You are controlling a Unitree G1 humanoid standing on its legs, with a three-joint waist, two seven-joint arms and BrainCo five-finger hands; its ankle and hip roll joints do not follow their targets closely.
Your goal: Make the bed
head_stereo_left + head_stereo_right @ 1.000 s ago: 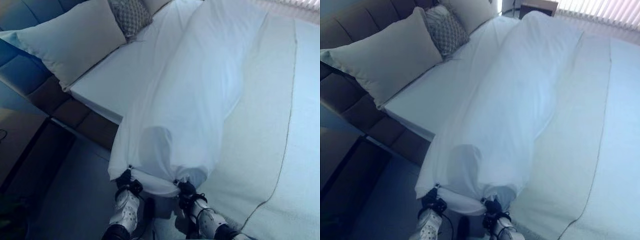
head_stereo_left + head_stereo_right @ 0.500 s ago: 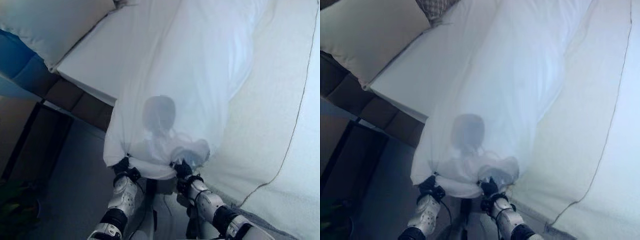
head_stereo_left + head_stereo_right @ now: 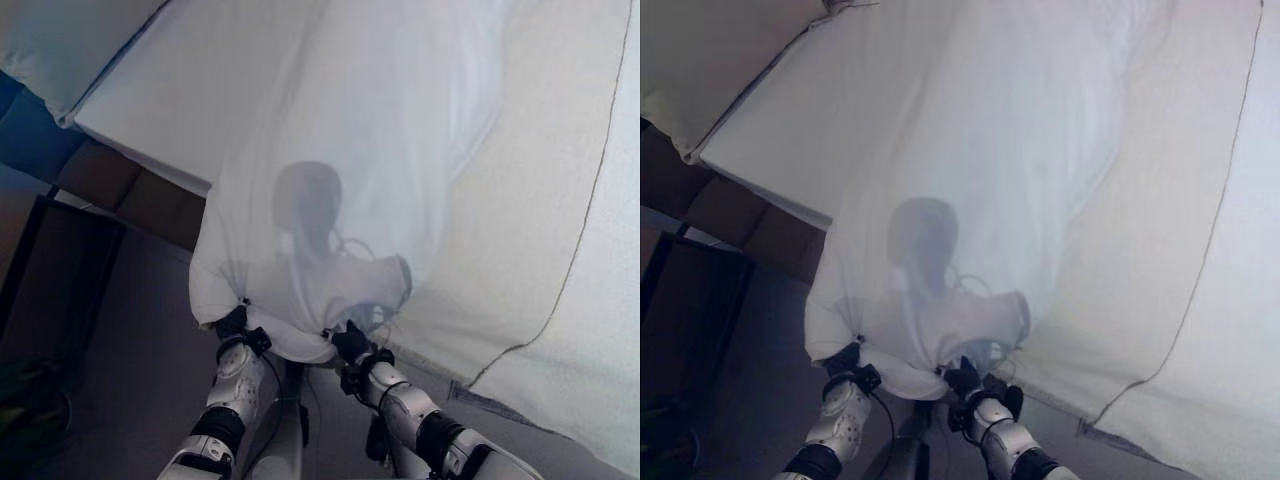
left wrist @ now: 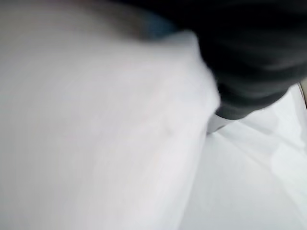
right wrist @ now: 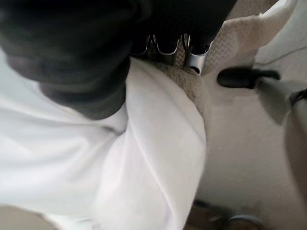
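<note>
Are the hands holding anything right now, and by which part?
Both hold the white sheet by its near edge: the left hand at its left corner, the right hand further along that bunched edge.

Both arms reach forward side by side, the left hand [image 3: 233,322] and the right hand [image 3: 349,342] each closed with fingers [image 5: 165,45] curled around bunched sheet [image 3: 330,180].

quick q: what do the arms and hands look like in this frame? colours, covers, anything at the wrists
Both forearms are silver-grey shells with dark bands at the joints. The left hand and right hand are wrapped in dark ribbed covers running down to the wrists. In the right wrist view, silver fingers emerge beside that cover.
</note>
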